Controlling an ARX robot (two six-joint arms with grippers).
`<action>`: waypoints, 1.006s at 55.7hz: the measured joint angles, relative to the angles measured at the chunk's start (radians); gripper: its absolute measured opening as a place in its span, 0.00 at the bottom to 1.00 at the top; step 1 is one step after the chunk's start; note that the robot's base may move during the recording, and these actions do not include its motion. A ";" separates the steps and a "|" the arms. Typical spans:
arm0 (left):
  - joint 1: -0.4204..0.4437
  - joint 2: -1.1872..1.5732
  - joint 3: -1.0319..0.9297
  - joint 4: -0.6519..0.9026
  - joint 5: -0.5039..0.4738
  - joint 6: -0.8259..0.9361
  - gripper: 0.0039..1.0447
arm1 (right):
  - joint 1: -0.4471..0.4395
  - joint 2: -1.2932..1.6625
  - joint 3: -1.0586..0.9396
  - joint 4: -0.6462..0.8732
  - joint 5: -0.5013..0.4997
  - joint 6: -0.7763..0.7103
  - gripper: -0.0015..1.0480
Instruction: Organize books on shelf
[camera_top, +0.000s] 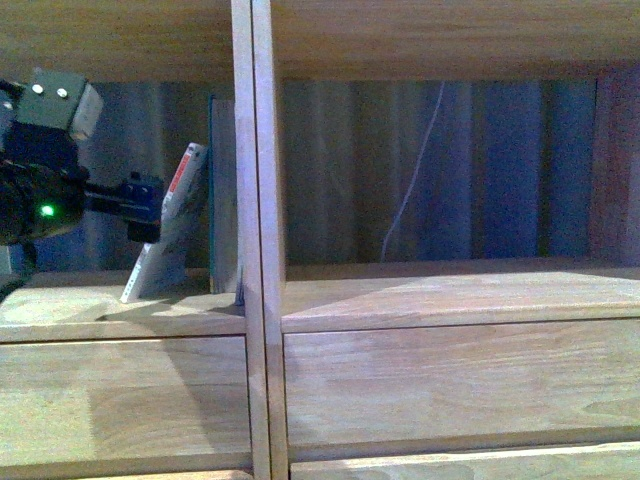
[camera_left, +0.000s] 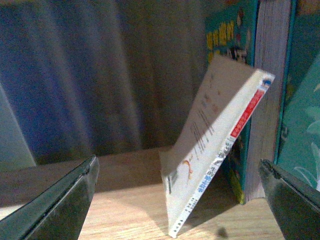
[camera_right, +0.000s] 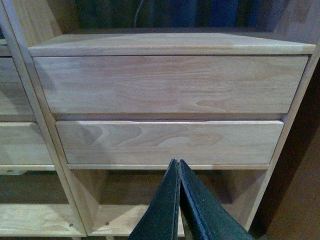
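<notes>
Leaning at a steep slant in the left compartment of the shelf (camera_top: 262, 300): the pale paperback (camera_top: 172, 235), foot out on the board, red-topped spine tipping onto the teal book (camera_top: 222, 190). Standing upright right against the centre divider, that teal one.

Reaching in from the left at paperback height, the left gripper (camera_top: 148, 205), just beside the cover, maybe touching, hard to say from the front. Gaping wide in the left wrist view, both fingers (camera_left: 60, 200) far apart at the frame edges, gripping nothing, paperback (camera_left: 215, 150) and teal book (camera_left: 267, 75) sitting between them further back.

Hanging low in front of the two drawers (camera_right: 170, 142) on the right column, the right gripper (camera_right: 179, 200), fingers pressing together, nothing between them.
</notes>
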 joint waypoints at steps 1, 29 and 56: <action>0.002 -0.016 -0.013 0.000 -0.008 -0.003 0.93 | 0.000 0.000 0.000 0.000 0.000 0.000 0.03; -0.006 -0.936 -0.746 -0.267 -0.116 -0.011 0.93 | 0.000 0.000 0.000 0.000 -0.001 -0.002 0.38; -0.360 -1.502 -1.098 -0.486 -0.630 -0.100 0.93 | 0.000 0.000 0.000 0.000 -0.001 -0.002 0.93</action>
